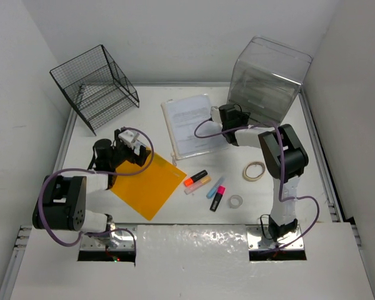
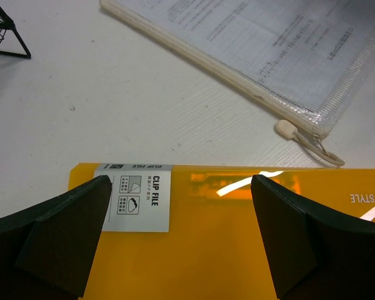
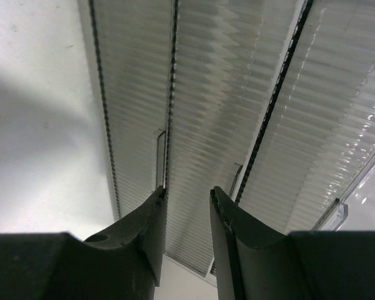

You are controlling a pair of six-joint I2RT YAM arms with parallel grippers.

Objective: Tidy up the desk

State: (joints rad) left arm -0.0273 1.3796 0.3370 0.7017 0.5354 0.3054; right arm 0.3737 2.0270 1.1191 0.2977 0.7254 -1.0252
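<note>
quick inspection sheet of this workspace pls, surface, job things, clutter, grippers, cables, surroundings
surface: large flat white desk with silver rails, partly covered
job's things: the desk itself; black wire rack at far left corner, clear plastic drawer box at far right corner
clutter: orange clip file, mesh zip pouch of papers, four highlighters, beige tape ring, small clear tape roll, all loose
grippers: left gripper open above the file's labelled edge; right gripper at a narrow gap, nothing between, facing the drawer box
cables: purple cables loop along both arms
surroundings: plain white walls; nothing else seen
</note>
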